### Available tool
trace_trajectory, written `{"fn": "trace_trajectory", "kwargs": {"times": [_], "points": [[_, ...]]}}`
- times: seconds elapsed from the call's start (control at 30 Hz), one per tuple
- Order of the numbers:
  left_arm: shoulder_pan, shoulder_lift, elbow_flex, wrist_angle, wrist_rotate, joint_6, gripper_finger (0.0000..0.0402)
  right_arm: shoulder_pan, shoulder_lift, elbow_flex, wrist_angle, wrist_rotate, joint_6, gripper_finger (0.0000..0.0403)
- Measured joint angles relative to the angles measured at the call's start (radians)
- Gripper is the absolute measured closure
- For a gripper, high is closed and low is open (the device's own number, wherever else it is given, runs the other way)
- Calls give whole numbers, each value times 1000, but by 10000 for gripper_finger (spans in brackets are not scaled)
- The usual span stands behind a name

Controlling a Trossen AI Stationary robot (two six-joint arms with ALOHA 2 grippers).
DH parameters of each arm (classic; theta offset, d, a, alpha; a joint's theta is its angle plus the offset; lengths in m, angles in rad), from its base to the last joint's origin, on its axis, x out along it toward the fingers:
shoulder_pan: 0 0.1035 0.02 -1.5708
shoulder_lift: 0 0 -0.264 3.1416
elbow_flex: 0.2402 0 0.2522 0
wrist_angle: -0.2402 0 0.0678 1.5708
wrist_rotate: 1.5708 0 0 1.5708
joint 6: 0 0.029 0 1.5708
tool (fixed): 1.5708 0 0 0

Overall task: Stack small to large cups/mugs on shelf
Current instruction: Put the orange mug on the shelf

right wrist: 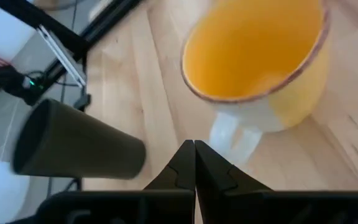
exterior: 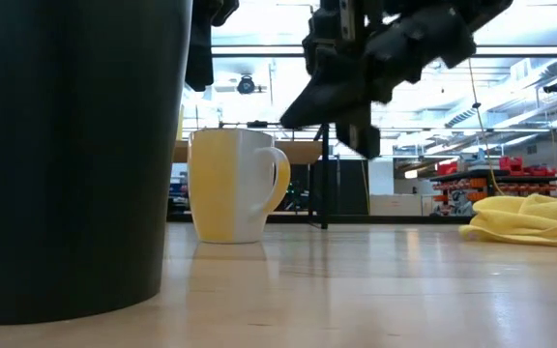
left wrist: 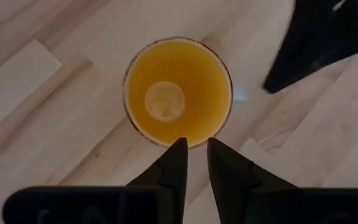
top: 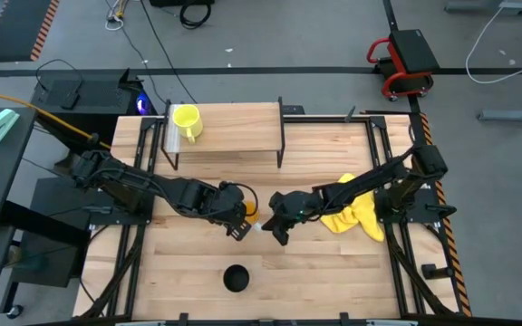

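From above, we see the yellow mug (top: 186,120) already standing on the shelf (top: 234,127) toward its 9 o'clock end, which leaves room beside it. At the table's middle the orange mug (top: 251,211) sits between the left gripper (top: 236,217) and the right gripper (top: 277,224), both crowded in because it looks like the next piece to lift. The black cup (top: 236,278) waits alone at 6 o'clock, well apart, and a yellow cloth (top: 356,215) lies at 3 o'clock under the right arm. At table height the black cup (exterior: 75,155) fills the near side, the orange mug (exterior: 232,184) stands upright with its pale handle toward the cloth (exterior: 530,220), and a gripper hangs above it, touching nothing. Over the left wrist we look straight down into the orange mug (left wrist: 178,92); the jaws are narrow, with a slim gap, aimed at the rim. Over the right wrist the jaws are pressed together just short of the mug's handle (right wrist: 234,134), holding nothing.
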Motion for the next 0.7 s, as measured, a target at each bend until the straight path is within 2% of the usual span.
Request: {"fn": "trace_trajectory", "kwargs": {"times": [0.17, 0.4, 0.47, 0.7], "points": [[27, 0, 0, -6, 2, 13, 322, 6, -148, 0, -145, 9, 15, 393], [91, 0, 0, -11, 101, 68, 313, 6, -323, 1, -332, 41, 15, 392], [111, 0, 0, -21, 103, 75, 310, 14, -352, 1, -376, 44, 17, 392], [183, 0, 0, -49, 125, 148, 299, 83, -372, 1, -483, 167, 36, 369]]}}
